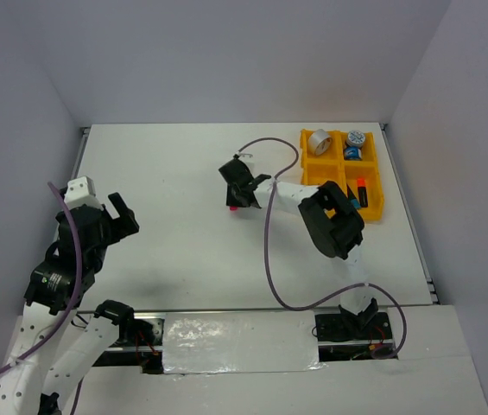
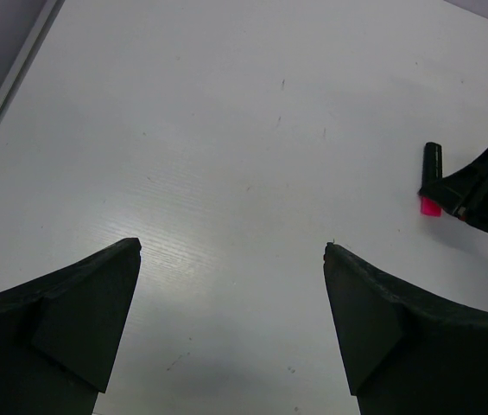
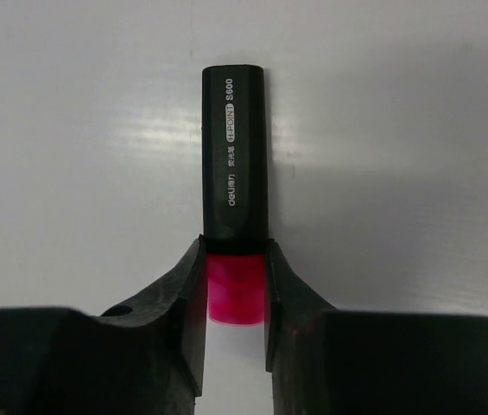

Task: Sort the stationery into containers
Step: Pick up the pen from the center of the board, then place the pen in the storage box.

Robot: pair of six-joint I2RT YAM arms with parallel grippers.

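1. Your right claw (image 3: 237,259) is pinching the stubby black pink-capped plastic highlighter (image 3: 235,147). Both fingers are pressing on the pink cap end, and the black barrel is sticking out past the tips.
2. That highlighter is lying around the middle of the white worktop (image 1: 183,173), well apart from the tray. You cannot tell whether it is touching the surface or sitting just off it.
3. Your left claw (image 2: 233,251) is hanging spread wide over the left side of the worktop. It is gripping nothing and is well apart from the highlighter.
4. The bright yellow-orange plastic four-compartment tray (image 1: 305,160) is sitting at the far right of the worktop.
5. The silver tape ring (image 1: 318,141) is sitting in the tray's far-left compartment.
6. The two blue-white round tape rolls (image 1: 355,137) are sharing the far-right compartment, one just beside the other.
7. The black orange-capped highlighter (image 1: 361,192) is lying in the near-right compartment.
8. Your right arm is covering part of the near-left compartment, so you cannot tell what is in it.
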